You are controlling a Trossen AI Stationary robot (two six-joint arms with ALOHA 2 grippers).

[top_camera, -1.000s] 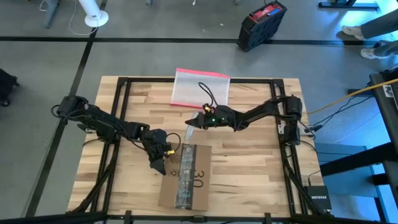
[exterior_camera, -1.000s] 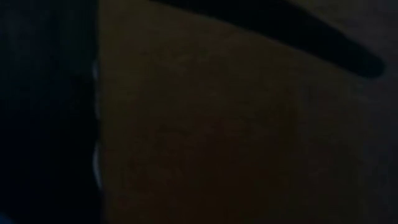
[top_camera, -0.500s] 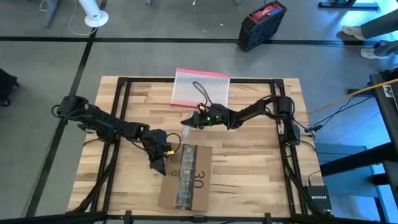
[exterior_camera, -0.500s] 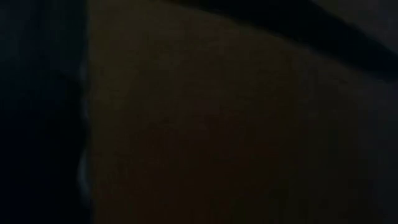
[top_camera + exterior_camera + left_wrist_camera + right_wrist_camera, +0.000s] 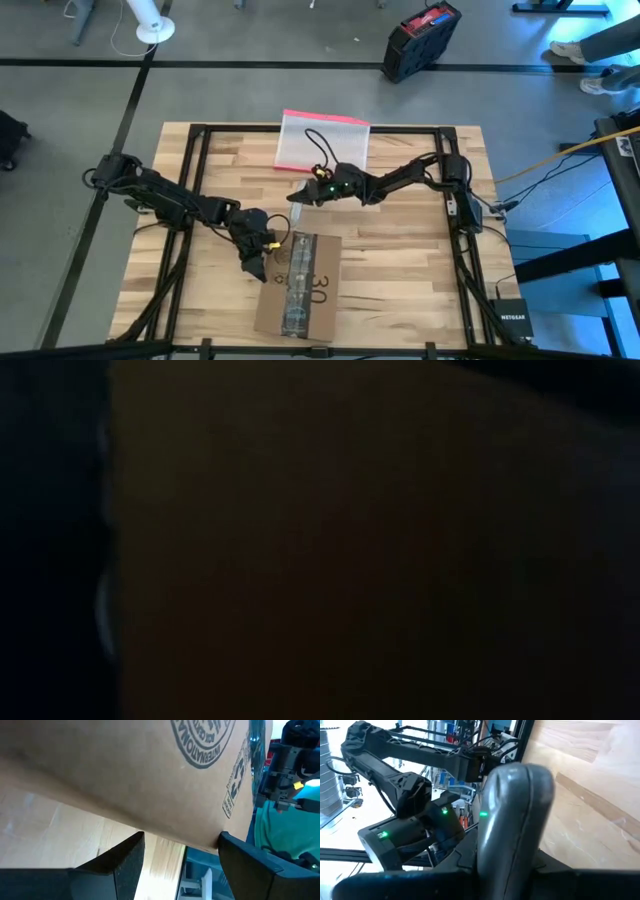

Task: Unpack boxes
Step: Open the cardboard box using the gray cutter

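The brown cardboard box (image 5: 300,285), with a black tape strip along its top, lies near the table's front edge and fills the low view (image 5: 350,540). My left gripper (image 5: 258,262) stands open at the box's far left corner. In the left wrist view its fingers (image 5: 181,845) straddle the lower edge of the box (image 5: 125,775) beside a corner. My right gripper (image 5: 303,195) hovers beyond the box's far end, shut on a grey-handled tool (image 5: 515,820). My left gripper has its fingertips (image 5: 137,842) at the box's lower edge (image 5: 170,837) near the corner; I cannot tell whether they touch it. My right gripper pinches the tool's rounded grey handle (image 5: 505,855) between its two fingers. It comes level from the table's right. The tool's pale end (image 5: 297,208) sticks out past the fingers toward the box, clear of the table.
A clear pouch with a pink-red edge (image 5: 322,138) lies at the table's far edge. A black and red case (image 5: 420,40) stands on the floor beyond. Bare wood lies right of the box.
My right gripper has moved a little toward the table's left edge with the tool, staying shut on it and at about the same height.
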